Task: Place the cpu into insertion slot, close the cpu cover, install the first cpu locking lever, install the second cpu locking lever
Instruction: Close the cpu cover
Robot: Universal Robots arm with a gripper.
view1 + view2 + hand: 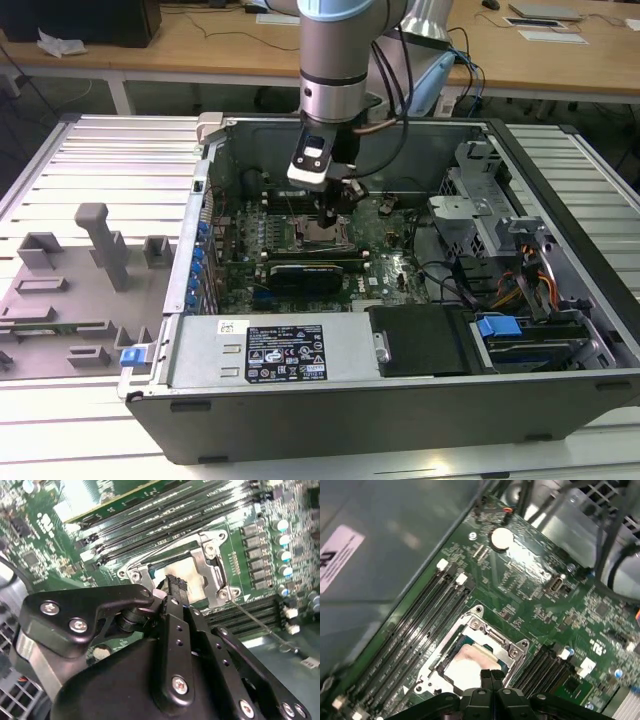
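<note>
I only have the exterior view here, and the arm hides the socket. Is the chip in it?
Observer: Yes. In both wrist views the chip lies inside it, pale top up.
Operator: Is the cover down?
Observer: In the second wrist view the cover frames the chip and looks flat.
Operator: And the gripper?
Observer: In the first wrist view the gripper has its fingers together, tips at the chip's edge; contact unclear.
</note>
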